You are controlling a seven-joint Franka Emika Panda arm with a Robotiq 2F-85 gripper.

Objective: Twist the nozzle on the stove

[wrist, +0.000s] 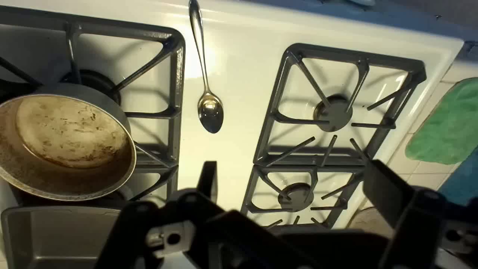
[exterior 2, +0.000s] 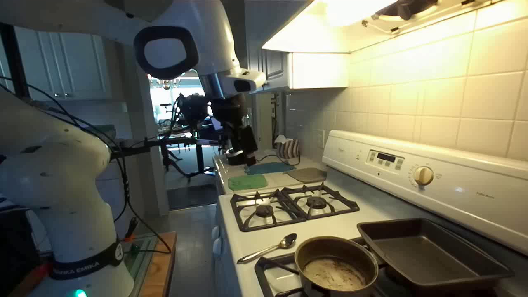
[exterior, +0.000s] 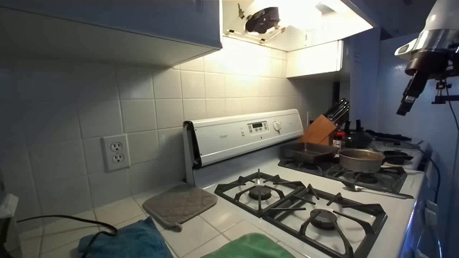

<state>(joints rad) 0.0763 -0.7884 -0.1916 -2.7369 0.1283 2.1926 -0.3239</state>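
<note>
The white gas stove (exterior: 348, 182) with black grates shows in both exterior views (exterior 2: 243, 243) and in the wrist view (wrist: 231, 149). A round cream knob (exterior: 277, 126) is on its raised back panel, right of the small dark display; the knob also shows in an exterior view (exterior 2: 423, 175). White knobs (exterior 2: 216, 243) are on the stove's front face. The back-panel knob is out of the wrist view. My gripper (wrist: 297, 179) is open and empty, its fingers wide apart. It hangs well above the stove's front side (exterior: 405, 107), apart from every knob.
A round pot (exterior 2: 336, 268) and a rectangular pan (exterior 2: 433, 251) stand on the grates. A spoon (wrist: 209, 104) lies between the grate pairs. A knife block (exterior: 319, 130) is beyond the stove. The lit hood (exterior: 322, 21) overhangs. Green (exterior 2: 247, 182) and blue cloths (exterior 2: 270, 167) lie on the counter.
</note>
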